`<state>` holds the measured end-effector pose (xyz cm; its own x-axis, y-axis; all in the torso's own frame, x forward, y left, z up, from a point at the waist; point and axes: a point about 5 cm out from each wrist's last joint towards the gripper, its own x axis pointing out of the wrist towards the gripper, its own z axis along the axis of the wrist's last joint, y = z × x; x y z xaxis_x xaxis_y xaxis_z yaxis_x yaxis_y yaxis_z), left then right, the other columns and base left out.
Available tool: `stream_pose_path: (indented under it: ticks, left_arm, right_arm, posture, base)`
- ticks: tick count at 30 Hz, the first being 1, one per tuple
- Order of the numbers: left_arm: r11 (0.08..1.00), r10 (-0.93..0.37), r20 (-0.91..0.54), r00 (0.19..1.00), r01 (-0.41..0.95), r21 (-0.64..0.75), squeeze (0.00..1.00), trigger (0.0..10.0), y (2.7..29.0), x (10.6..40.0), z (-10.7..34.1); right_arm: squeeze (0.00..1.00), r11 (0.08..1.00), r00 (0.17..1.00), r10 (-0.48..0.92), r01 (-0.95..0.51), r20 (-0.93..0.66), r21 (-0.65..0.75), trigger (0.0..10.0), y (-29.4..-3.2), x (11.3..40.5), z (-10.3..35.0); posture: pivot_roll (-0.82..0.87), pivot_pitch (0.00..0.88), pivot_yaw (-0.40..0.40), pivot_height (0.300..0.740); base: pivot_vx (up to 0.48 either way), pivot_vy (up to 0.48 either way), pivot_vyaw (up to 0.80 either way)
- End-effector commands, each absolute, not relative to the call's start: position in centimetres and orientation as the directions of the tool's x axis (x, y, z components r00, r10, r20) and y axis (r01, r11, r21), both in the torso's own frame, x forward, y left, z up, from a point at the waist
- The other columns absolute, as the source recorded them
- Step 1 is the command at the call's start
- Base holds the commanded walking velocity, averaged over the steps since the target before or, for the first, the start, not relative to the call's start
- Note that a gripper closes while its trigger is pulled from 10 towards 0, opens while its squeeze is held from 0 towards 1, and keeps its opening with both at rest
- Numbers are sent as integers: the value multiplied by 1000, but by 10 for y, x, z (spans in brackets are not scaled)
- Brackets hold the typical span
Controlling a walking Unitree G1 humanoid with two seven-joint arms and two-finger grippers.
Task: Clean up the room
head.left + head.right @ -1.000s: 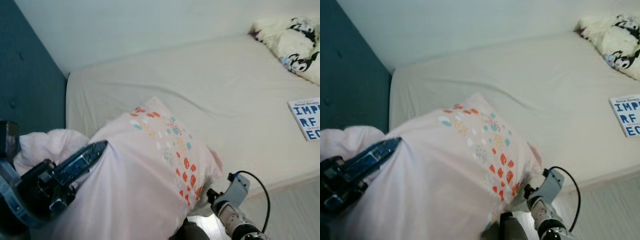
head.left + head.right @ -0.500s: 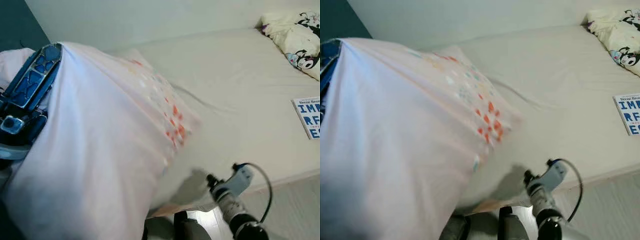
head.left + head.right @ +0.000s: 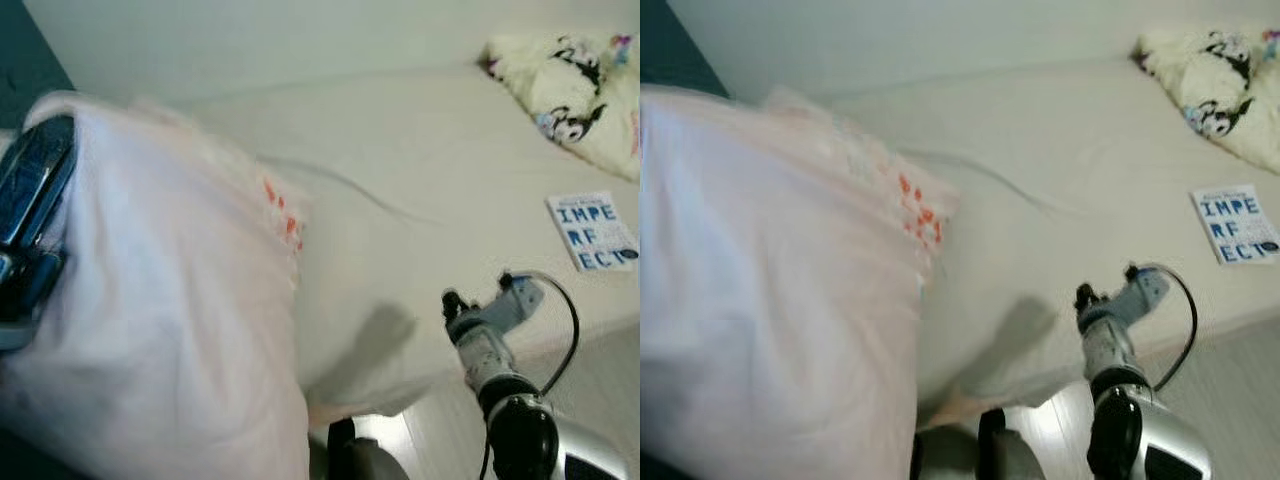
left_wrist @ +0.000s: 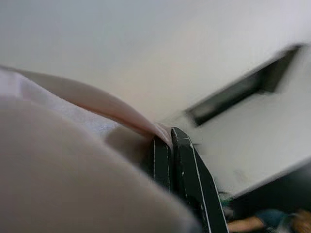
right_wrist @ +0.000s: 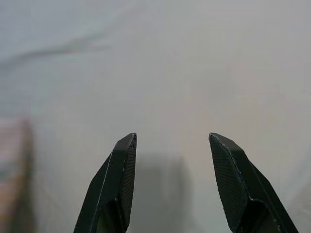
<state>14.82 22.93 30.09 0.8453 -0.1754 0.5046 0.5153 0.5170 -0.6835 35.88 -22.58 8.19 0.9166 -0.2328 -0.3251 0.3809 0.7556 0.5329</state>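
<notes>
1. Left gripper (image 4: 171, 145) is clamped on the pale pink pillow with orange dots (image 3: 170, 300), now swung higher at near left.
2. Right gripper (image 5: 172, 145) hangs spread apart over the cream bed sheet (image 3: 420, 150).
3. White book with blue letters (image 3: 592, 232) waits far right.

Left gripper (image 4: 170, 138) raised, fingers clamped on pink fabric; right gripper (image 5: 172, 141) extended forward, fingers spread apart.

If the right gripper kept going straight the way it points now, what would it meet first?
Most likely the cream bed sheet: the open right gripper points at bare fabric with nothing between, though depth is hard to judge.
</notes>
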Motion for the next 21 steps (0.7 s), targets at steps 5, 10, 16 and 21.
stream_pose_path:
  ticks: [5,10,16,21]
  left_arm:
    - [550,263,49,964,-108,-828,0,10000,280,140,221]
    - [503,379,-271,885,-443,-742,0,10000,286,126,154]
    - [639,313,-599,737,-630,-441,0,10000,268,118,82]
    - [952,62,-652,756,-241,-189,451,10000,231,139,67]
  right_arm:
    - [0,788,938,-159,309,-309,532,10000,-207,361,79]
    - [0,808,945,-114,268,-306,524,10000,-195,358,71]
    - [0,845,939,-62,230,-338,483,10000,-183,337,43]
    - [0,854,929,-97,262,-357,450,10000,-194,328,34]
  posture:
    - [307,321,-66,740]
    - [282,308,-62,740]
    - [220,275,-54,740]
    - [177,238,-50,740]
  base:
    - [0,0,0]
    - [0,0,0]
    - [0,0,0]
    - [0,0,0]
